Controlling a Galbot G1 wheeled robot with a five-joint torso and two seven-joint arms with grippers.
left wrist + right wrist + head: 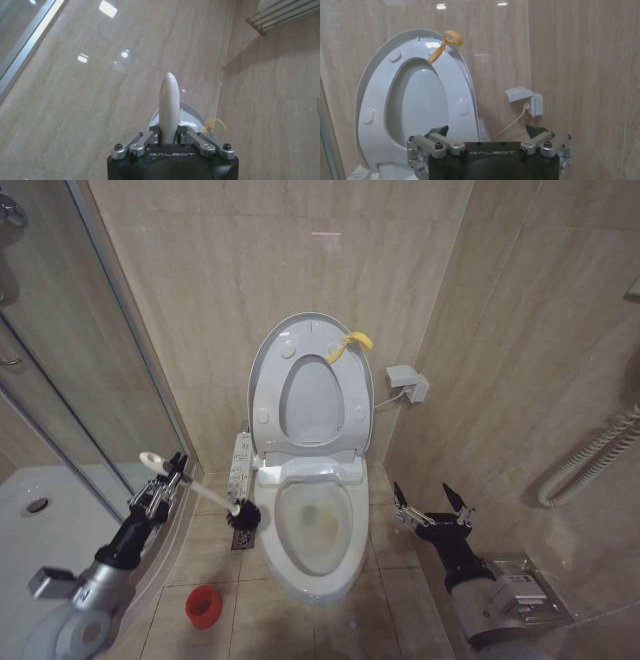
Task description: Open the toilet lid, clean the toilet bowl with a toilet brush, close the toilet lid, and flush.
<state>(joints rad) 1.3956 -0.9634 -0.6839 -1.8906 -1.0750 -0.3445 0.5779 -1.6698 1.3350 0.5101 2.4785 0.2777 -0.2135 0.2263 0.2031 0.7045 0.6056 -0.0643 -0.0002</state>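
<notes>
The toilet lid (268,370) stands raised against the back wall together with the seat ring (350,405); its yellow pull tab (352,343) is at the top. Below them the toilet bowl (318,532) lies open, brownish inside. My left gripper (165,480) is shut on the white handle of the toilet brush (200,497), whose dark head (243,517) hangs just left of the bowl's rim. The handle (169,105) sticks out between the shut left gripper (170,137). The red holder (203,606) stands on the floor. My right gripper (432,498) is open to the right of the bowl, facing the lid (377,75).
A glass shower door (90,360) and the white shower tray (40,520) are on the left. A control panel (240,463) sits at the toilet's left side, with a floor drain (243,540) below it. A wall socket box (408,383) and a hose (590,460) are on the right.
</notes>
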